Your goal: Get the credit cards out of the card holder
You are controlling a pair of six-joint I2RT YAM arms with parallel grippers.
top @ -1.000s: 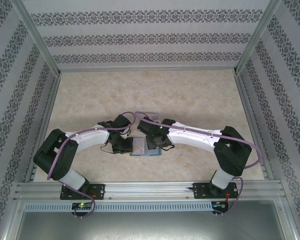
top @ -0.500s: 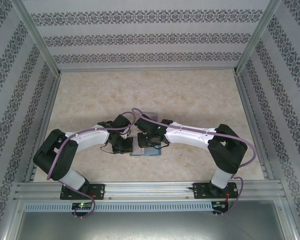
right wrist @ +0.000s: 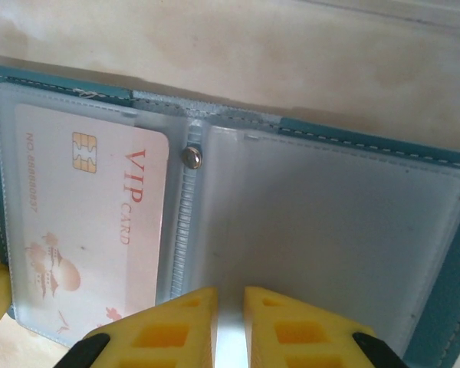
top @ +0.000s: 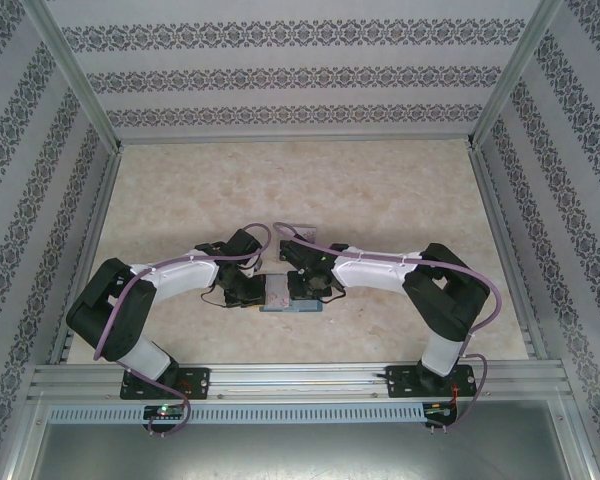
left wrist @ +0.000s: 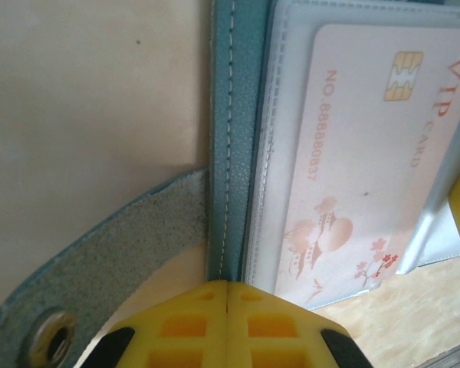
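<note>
Resting left tool, closed together, against the edge of the open wallet; holding right tool part open over a clear sleeve beside the pink card.

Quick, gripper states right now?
Left gripper: closed at the card holder edge; a grip cannot be told.
Right gripper: part open at the card holder's clear sleeve.

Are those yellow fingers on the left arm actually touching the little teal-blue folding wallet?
Touching. In the left wrist view the left gripper, yellow tips closed, clamps the stitched edge of the teal-blue folding card holder; no gap.
</note>
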